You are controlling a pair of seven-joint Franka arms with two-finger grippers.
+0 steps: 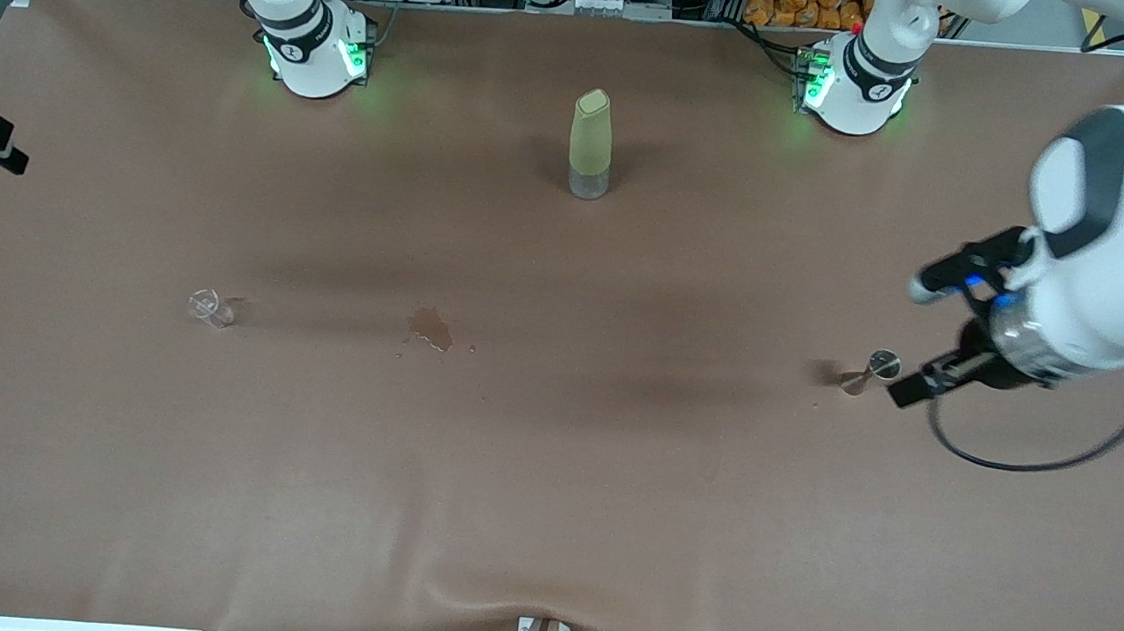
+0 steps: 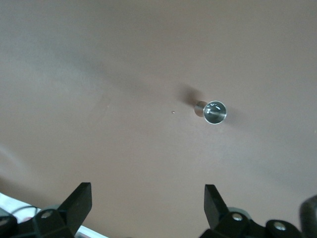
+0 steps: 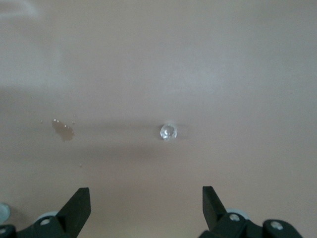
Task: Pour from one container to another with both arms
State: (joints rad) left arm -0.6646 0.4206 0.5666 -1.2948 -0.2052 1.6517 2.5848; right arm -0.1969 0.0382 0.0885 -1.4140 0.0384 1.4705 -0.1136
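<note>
Front view shows the two small containers standing well apart on the brown table (image 1: 546, 515): a clear glass cup (image 1: 208, 307) toward the right arm's end and a small metal cup (image 1: 877, 368) toward the left arm's end, both upright and neither held. Between them, nearer the glass cup, lies a brownish spill stain (image 1: 431, 329); a green-sleeved bottle (image 1: 590, 144) stands farther from the camera, between the two bases

Left gripper (image 1: 932, 335) hangs high above the table, clear of the metal cup, jaws wide apart and holding nothing; its wrist view looks down on the cup's open mouth (image 2: 215, 112). Right gripper (image 3: 143, 208) is likewise spread open, high over the table with the glass cup (image 3: 168, 132) below it

Whether anything is in either cup cannot be told. Cups apart, hands free and a stain on the table would fit arms about to take up the cups, or arms that have set them back down after pouring
</note>
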